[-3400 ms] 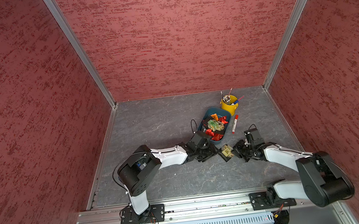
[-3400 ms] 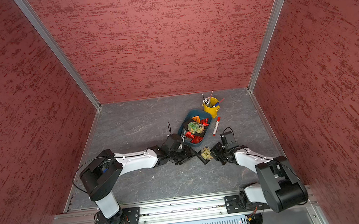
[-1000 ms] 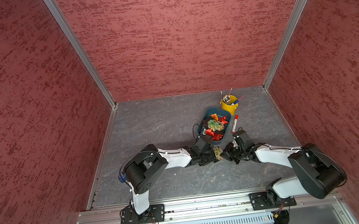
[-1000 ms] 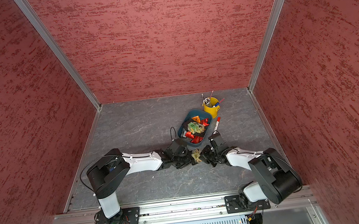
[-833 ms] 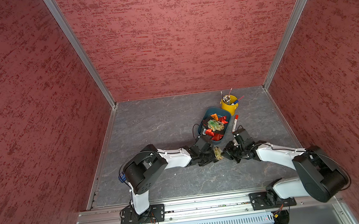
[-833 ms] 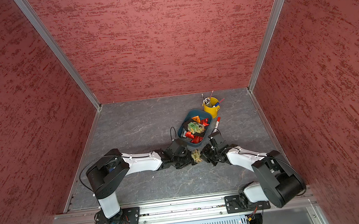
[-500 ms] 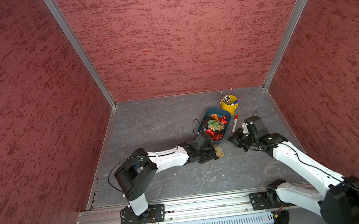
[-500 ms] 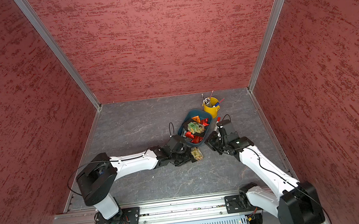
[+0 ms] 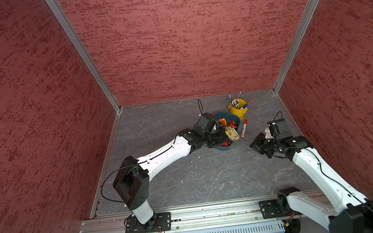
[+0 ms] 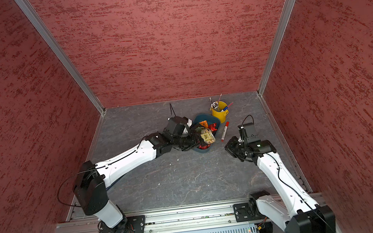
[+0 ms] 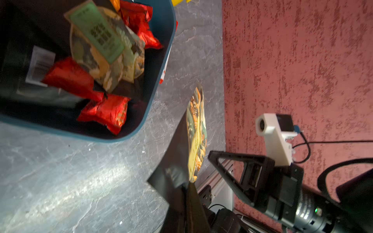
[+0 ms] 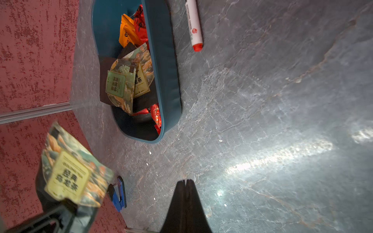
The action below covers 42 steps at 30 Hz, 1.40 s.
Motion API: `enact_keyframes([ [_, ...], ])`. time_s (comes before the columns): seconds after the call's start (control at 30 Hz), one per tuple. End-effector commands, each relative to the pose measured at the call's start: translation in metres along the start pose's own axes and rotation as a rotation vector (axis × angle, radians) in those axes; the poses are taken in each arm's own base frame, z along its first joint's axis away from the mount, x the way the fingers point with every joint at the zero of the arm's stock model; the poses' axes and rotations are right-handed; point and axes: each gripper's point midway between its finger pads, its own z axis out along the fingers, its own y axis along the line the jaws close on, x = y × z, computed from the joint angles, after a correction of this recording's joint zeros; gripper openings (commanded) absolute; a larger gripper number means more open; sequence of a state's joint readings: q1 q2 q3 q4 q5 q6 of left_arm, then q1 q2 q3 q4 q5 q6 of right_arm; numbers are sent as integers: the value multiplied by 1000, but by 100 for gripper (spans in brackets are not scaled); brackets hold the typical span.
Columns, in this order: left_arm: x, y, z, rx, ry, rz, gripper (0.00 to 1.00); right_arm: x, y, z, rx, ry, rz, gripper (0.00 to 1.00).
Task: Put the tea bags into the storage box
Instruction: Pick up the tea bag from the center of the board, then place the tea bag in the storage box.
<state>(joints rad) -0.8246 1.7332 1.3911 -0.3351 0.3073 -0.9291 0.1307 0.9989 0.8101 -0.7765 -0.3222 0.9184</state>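
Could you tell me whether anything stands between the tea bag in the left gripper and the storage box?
Nothing visible does. The left gripper holds the black tea bag by the near end of the open storage box; the marker pen lies outside, beside the box.

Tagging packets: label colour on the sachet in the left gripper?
Pale yellow with dark characters, on the sachet; right wrist view shows it best.
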Motion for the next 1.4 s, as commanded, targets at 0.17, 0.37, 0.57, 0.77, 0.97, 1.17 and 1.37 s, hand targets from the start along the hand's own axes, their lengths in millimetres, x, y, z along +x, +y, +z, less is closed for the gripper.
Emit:
enact_keyframes([
  [0.17, -43, 16, 42, 33, 58, 19, 5, -3, 1, -10, 5, -2, -24, 0],
  [0.37, -76, 26, 66, 54, 47, 14, 9, -1, -2, -11, 3, 0, -25, 0],
  [0.57, -97, 31, 75, 48, 35, 0, 16, 1, -3, -11, 2, 7, -29, 0],
  [0.77, -105, 34, 71, 50, 29, -20, 43, -1, 1, -11, 0, 11, -39, 0],
  [0.97, -114, 15, 35, 64, -39, 32, 53, -5, 4, -15, -5, -11, -66, 0],
  [1.17, -131, 13, -35, 59, -137, 52, 100, -9, 5, -19, -26, -56, -113, 6],
  [1.37, -132, 54, -107, -38, -213, 55, 100, -14, 15, -30, -51, -94, -175, 64],
])
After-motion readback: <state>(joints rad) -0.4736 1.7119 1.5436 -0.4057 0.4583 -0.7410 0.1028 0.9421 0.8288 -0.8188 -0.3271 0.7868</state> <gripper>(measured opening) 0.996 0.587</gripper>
